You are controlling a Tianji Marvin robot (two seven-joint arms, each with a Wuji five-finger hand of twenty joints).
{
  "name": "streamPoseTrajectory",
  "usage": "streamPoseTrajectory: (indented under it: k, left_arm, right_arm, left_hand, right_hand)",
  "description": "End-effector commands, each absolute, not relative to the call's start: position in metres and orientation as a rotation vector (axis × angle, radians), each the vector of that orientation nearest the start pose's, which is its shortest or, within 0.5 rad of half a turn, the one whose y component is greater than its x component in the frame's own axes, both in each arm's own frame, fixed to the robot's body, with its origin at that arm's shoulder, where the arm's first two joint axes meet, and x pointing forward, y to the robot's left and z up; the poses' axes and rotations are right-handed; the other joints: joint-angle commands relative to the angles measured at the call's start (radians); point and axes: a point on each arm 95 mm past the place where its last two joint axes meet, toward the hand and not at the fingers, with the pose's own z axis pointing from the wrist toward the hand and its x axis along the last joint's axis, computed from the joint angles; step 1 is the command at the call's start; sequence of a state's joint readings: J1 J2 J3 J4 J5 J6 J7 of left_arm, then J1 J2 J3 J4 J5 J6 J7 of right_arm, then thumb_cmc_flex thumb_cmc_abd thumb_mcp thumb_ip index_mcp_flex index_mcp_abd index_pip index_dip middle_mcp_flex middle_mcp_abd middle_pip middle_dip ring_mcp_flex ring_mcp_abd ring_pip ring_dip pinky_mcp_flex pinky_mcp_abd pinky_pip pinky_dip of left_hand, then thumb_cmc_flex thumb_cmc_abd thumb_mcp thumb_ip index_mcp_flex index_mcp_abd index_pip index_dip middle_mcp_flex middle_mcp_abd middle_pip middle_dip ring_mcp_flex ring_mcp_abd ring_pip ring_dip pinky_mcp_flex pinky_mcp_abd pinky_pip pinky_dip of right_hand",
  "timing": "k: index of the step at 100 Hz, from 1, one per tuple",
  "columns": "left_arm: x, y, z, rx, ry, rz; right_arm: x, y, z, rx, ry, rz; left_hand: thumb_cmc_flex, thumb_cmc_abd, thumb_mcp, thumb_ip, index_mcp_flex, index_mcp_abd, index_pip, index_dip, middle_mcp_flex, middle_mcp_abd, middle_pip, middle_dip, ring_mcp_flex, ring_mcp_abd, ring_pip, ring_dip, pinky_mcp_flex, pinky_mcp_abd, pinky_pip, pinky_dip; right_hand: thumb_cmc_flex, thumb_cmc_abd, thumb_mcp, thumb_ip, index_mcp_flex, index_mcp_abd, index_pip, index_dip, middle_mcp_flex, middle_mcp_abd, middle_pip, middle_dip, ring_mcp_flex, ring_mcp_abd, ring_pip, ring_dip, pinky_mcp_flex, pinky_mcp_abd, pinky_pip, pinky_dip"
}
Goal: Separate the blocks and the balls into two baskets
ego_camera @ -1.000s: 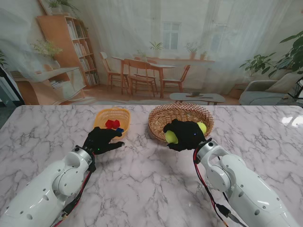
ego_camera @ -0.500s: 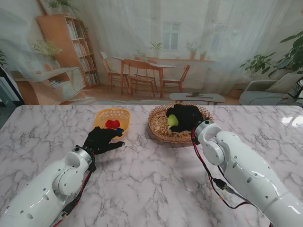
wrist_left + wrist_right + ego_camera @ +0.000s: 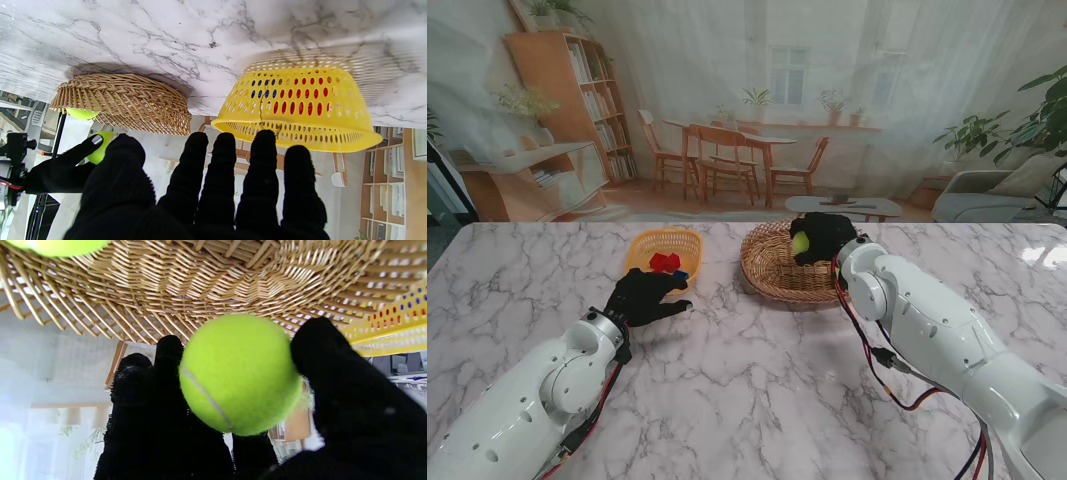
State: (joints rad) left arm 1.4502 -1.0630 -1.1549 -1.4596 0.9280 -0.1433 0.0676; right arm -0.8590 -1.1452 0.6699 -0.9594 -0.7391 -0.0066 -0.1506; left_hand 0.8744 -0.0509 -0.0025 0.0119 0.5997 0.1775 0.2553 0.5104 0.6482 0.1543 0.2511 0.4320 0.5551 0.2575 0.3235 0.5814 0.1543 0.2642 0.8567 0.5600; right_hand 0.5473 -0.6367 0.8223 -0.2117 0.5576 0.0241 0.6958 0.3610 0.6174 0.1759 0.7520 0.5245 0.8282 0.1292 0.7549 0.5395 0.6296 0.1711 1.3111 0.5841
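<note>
Right hand (image 3: 824, 238) over the wicker basket (image 3: 772, 272), fingers (image 3: 166, 380) and thumb closed around a tennis ball (image 3: 238, 373). Left hand (image 3: 642, 296) spread, holding nothing, short of the yellow plastic basket (image 3: 663, 243). Risk: the released ball bounces off another ball (image 3: 56, 245) at the basket's right end.

Your stand view looks down from above the shoulders at the whole table (image 3: 727, 400). Each wrist view looks along its hand's fingers, inverted: the left from just short of the yellow basket (image 3: 297, 106), the right close over the wicker basket (image 3: 213, 283). All three share both baskets.
</note>
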Motion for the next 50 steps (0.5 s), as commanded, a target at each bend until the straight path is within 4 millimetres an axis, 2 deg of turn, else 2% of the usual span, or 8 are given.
streamPoseTrajectory:
  k: [1,12,18,21,22,24,38,50]
  left_arm:
    - [0.427,0.008,-0.334,-1.165,1.584,-1.554]
    - [0.427,0.008,-0.334,-1.165,1.582,-1.557]
    - [0.427,0.008,-0.334,-1.165,1.580,-1.559]
    - [0.427,0.008,-0.334,-1.165,1.580,-1.559]
    - [0.427,0.008,-0.334,-1.164,1.580,-1.559]
    - [0.427,0.007,-0.334,-1.164,1.580,-1.559]
    - [0.427,0.007,-0.334,-1.164,1.585,-1.558]
    - [0.427,0.007,-0.334,-1.161,1.588,-1.558]
  right_arm:
    - [0.561,0.028,-0.299,1.064,1.583,1.405]
    - [0.568,0.029,-0.304,1.064,1.596,1.393]
    - [0.570,0.030,-0.308,1.069,1.600,1.386]
    - [0.572,0.030,-0.309,1.071,1.603,1.381]
    - [0.572,0.030,-0.310,1.073,1.604,1.379]
    - [0.573,0.030,-0.311,1.076,1.607,1.374]
    - [0.575,0.029,-0.322,1.090,1.628,1.344]
    - [0.576,0.028,-0.329,1.117,1.641,1.319]
  left_hand:
    - [-0.011,0.046,-0.020,-0.011,0.011,-0.018,0.009,0.000,0.003,-0.003,-0.003,-0.001,-0.004,0.007,-0.003,0.007,-0.010,0.021,-0.021,0.017]
    - [-0.012,0.045,-0.021,-0.011,0.010,-0.017,0.009,0.000,0.003,-0.002,-0.003,-0.001,-0.003,0.006,-0.003,0.007,-0.011,0.021,-0.021,0.017]
    - [-0.011,0.045,-0.020,-0.011,0.011,-0.017,0.009,0.000,0.003,-0.002,-0.003,-0.001,-0.005,0.007,-0.003,0.006,-0.011,0.020,-0.021,0.017]
    - [-0.011,0.046,-0.020,-0.011,0.011,-0.017,0.009,0.000,0.003,-0.003,-0.003,-0.001,-0.004,0.005,-0.003,0.007,-0.011,0.021,-0.021,0.017]
    - [-0.011,0.045,-0.020,-0.011,0.011,-0.017,0.009,0.000,0.003,-0.002,-0.003,-0.001,-0.004,0.006,-0.003,0.007,-0.011,0.021,-0.021,0.017]
    - [-0.011,0.045,-0.021,-0.011,0.011,-0.017,0.009,0.000,0.003,-0.002,-0.003,-0.001,-0.003,0.007,-0.003,0.007,-0.011,0.021,-0.021,0.017]
    - [-0.011,0.045,-0.020,-0.011,0.011,-0.017,0.009,0.000,0.002,-0.002,-0.003,-0.001,-0.003,0.007,-0.003,0.006,-0.012,0.022,-0.021,0.017]
    - [-0.012,0.045,-0.021,-0.011,0.010,-0.017,0.009,0.000,0.003,-0.002,-0.003,-0.001,-0.003,0.006,-0.003,0.006,-0.011,0.021,-0.021,0.017]
  right_hand:
    - [0.111,0.121,0.059,0.003,0.038,-0.072,0.173,0.005,-0.033,-0.036,0.003,-0.013,-0.030,-0.043,-0.064,-0.021,-0.018,-0.016,-0.023,-0.017]
    - [0.089,0.133,0.054,0.007,0.026,-0.074,0.158,-0.002,-0.054,-0.032,-0.023,-0.043,-0.051,-0.038,-0.115,-0.054,-0.041,-0.009,-0.050,-0.035]
    - [0.053,0.143,0.070,0.032,0.014,-0.068,0.086,0.003,-0.079,-0.034,-0.058,-0.086,-0.070,-0.037,-0.152,-0.082,-0.066,-0.002,-0.071,-0.051]
    - [0.021,0.154,0.080,0.070,0.011,-0.060,0.032,0.021,-0.090,-0.032,-0.069,-0.109,-0.082,-0.034,-0.168,-0.094,-0.080,0.002,-0.080,-0.061]
    - [0.008,0.157,0.080,0.091,0.011,-0.058,0.002,0.056,-0.095,-0.031,-0.070,-0.119,-0.086,-0.033,-0.171,-0.098,-0.084,0.002,-0.081,-0.066]
    - [-0.019,0.158,0.077,0.105,0.000,-0.053,-0.032,0.083,-0.106,-0.032,-0.078,-0.131,-0.095,-0.030,-0.182,-0.106,-0.097,0.006,-0.090,-0.074]
    - [-0.120,0.165,0.036,0.111,-0.064,-0.041,-0.102,0.080,-0.170,-0.036,-0.132,-0.183,-0.189,-0.002,-0.292,-0.168,-0.203,0.032,-0.166,-0.129]
    - [-0.159,0.177,-0.003,0.115,-0.122,-0.024,-0.145,0.067,-0.222,-0.036,-0.163,-0.208,-0.269,0.016,-0.381,-0.230,-0.299,0.053,-0.211,-0.179]
